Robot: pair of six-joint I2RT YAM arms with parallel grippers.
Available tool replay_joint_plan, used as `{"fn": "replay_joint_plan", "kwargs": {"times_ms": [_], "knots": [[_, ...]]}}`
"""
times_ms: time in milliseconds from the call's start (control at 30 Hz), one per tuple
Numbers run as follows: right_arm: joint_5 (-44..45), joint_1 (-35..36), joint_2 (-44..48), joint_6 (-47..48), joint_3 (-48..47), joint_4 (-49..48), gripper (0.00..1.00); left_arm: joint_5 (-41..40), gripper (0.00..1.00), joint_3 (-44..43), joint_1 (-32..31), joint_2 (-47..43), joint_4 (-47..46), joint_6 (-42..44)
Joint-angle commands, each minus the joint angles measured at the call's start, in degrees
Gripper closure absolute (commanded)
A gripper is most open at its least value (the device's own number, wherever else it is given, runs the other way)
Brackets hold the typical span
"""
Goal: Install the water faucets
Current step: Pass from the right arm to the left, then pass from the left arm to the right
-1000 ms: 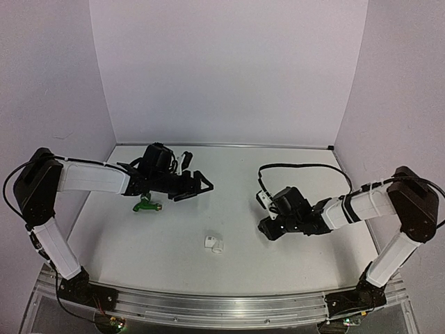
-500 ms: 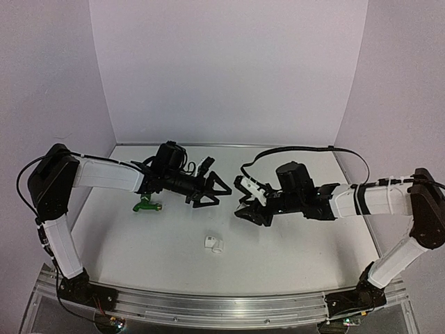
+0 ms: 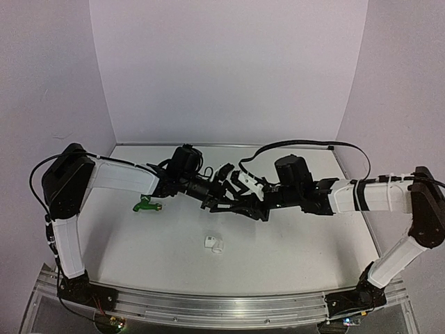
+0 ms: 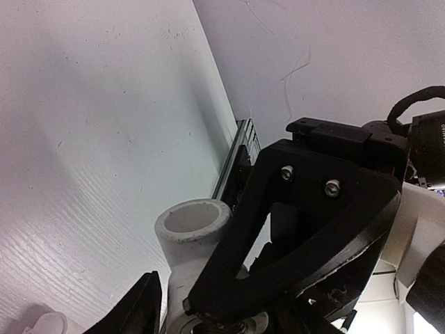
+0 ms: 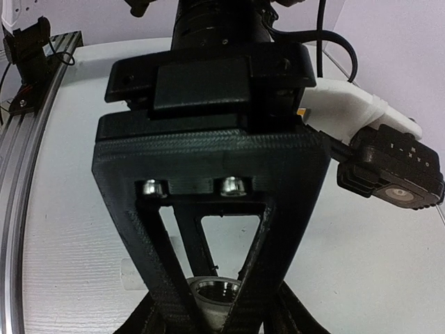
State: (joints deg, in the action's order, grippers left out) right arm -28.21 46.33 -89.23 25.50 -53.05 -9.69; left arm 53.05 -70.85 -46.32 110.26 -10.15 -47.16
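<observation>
A green water faucet (image 3: 147, 205) lies on the table's left side, left of both grippers and apart from them. Mid-table my two grippers meet nose to nose. My right gripper (image 3: 245, 203) (image 5: 215, 316) is shut on a white pipe fitting (image 5: 217, 296) with a metal threaded mouth. My left gripper (image 3: 221, 197) (image 4: 198, 313) has its jaws round the same fitting (image 4: 189, 229). Its one visible finger (image 4: 142, 306) stands a sliver off the fitting and the other is hidden. The fitting is hidden in the top view.
A second small white pipe fitting (image 3: 214, 243) lies loose on the table in front of the grippers. The aluminium rail (image 3: 208, 303) runs along the near edge, and white walls close in the back and both sides.
Both arms have swung in to the middle, the right one bringing its fitting from the right side. My left gripper's jaws, spread wide half a second ago, have narrowed round the fitting.
</observation>
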Motion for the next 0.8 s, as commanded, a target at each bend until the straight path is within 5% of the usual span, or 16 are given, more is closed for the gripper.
{"fn": "replay_joint_plan", "kwargs": {"times_ms": [0,67,200,367,767], "knots": [[0.53,0.14,-1.09,0.44,-2.6,-1.76,0.87,2.43,0.54,-3.15,-0.35,1.42,-2.1,-0.86],[2.84,0.14,-1.65,-0.05,-2.58,-1.82,0.83,2.87,0.66,-3.42,-0.37,1.39,-2.2,-0.98],[8.0,0.14,-2.86,-2.42,-2.38,-1.78,0.58,1.71,0.93,-2.53,0.2,-0.13,-2.25,0.92],[12.57,0.15,-1.24,-7.21,0.27,-2.08,0.03,1.59,1.0,-1.85,4.39,-1.2,-2.57,3.79],[4.68,-2.48,9.91,-5.63,5.77,-4.52,0.04,15.41,1.0,-9.27,7.28,-0.27,-3.04,14.12]]}}
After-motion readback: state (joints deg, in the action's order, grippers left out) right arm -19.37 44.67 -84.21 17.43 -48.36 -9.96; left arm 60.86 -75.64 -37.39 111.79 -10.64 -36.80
